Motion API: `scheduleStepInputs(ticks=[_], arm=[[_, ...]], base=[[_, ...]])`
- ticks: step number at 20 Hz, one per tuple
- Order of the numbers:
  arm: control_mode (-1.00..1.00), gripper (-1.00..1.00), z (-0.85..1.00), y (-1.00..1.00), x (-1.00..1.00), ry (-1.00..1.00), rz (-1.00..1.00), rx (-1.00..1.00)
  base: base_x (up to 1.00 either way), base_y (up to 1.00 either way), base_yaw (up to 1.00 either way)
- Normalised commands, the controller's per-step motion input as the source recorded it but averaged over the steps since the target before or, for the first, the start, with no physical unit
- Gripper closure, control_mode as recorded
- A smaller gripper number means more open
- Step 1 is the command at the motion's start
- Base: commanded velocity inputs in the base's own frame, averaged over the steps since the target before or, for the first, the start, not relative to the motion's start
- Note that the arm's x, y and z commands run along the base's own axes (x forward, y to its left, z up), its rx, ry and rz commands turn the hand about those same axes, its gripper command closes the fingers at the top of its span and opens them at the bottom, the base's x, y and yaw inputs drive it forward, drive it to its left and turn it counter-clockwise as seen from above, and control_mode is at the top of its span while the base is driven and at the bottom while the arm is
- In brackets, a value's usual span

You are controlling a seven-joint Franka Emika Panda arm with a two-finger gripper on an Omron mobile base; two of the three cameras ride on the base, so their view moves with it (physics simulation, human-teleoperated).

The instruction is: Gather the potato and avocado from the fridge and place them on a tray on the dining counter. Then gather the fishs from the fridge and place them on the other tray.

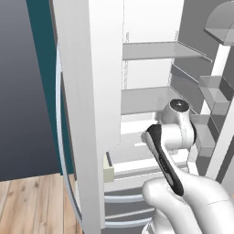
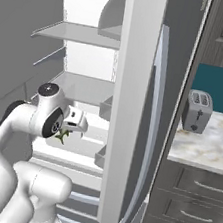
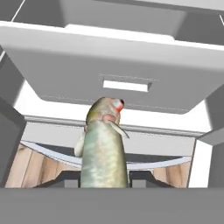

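Note:
A grey-green fish (image 3: 103,144) with a red eye stands lengthwise between my fingertips (image 3: 65,181). My gripper (image 3: 104,181) is shut on it, in front of the open fridge (image 1: 151,98). From the right base view, the gripper (image 2: 73,124) sits low at the fridge's lower shelf, and the fish's tail (image 2: 62,135) sticks out below the hand. In the left base view my own wrist (image 1: 178,119) hides the hand. The potato, avocado, both trays and the dining counter are out of view.
The fridge's left door (image 1: 87,114) and right door (image 2: 133,112) stand open on either side of my arm. White shelves (image 2: 79,34) and door bins (image 1: 215,93) ring the hand. A toaster (image 2: 197,112) sits on a marbled counter (image 2: 209,146) to the right.

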Motion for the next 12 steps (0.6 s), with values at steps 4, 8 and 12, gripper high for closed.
scheduleStepInputs(ticks=[4, 8, 12], arm=[[-1.00, 1.00, 0.00, 0.00, -0.66, -0.09, 0.00, -0.08], [-1.00, 1.00, 0.00, 0.00, -0.65, -0.04, 0.00, 0.00], [-1.00, 1.00, 0.00, 0.00, -0.17, 0.00, 0.00, 0.00]], base=[[0.00, 0.00, 0.00], [0.00, 0.00, 0.00], [0.00, 0.00, 0.00]])
